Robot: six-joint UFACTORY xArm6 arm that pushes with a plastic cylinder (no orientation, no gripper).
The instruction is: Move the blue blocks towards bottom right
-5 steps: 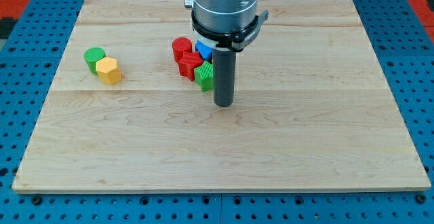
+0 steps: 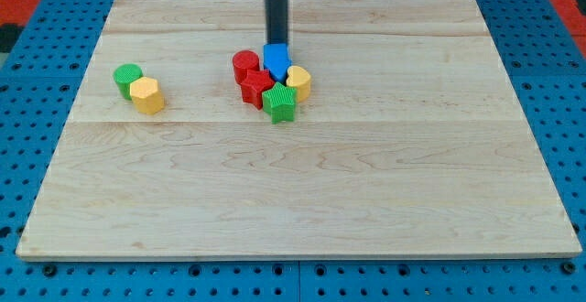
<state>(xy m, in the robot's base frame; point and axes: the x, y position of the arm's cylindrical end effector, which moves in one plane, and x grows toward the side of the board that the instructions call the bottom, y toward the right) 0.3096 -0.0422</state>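
The desk (image 2: pixel 366 201) is a big pale wooden board, and it sits on a blue base full of little holes (image 2: pixel 27 46).

A dark rod (image 2: pixel 276 9) comes straight down from the view's top. My tip (image 2: pixel 276 45) is at the top edge of the blue block (image 2: pixel 276 61), right against it. There is no hand on this arm, only the rod, so nothing is gripped.

Just above the middle of the desk, five blocks sit packed close together. The blue block is at the top of this bunch. I cannot tell its exact shape. It touches a red round block (image 2: pixel 244 65) on its left. A yellow block (image 2: pixel 298 80) sits just below it on the right. A red block with points like a star (image 2: pixel 256 88) is just below the blue one on the left. A green block (image 2: pixel 280 103) is lowest in the bunch, touching the red star shape and the yellow one.

Far off on the view's left, two more blocks sit side by side, touching. One is a green round block (image 2: pixel 127 79). The other is a yellow block with flat sides (image 2: pixel 146 94), just below and to the right of it.
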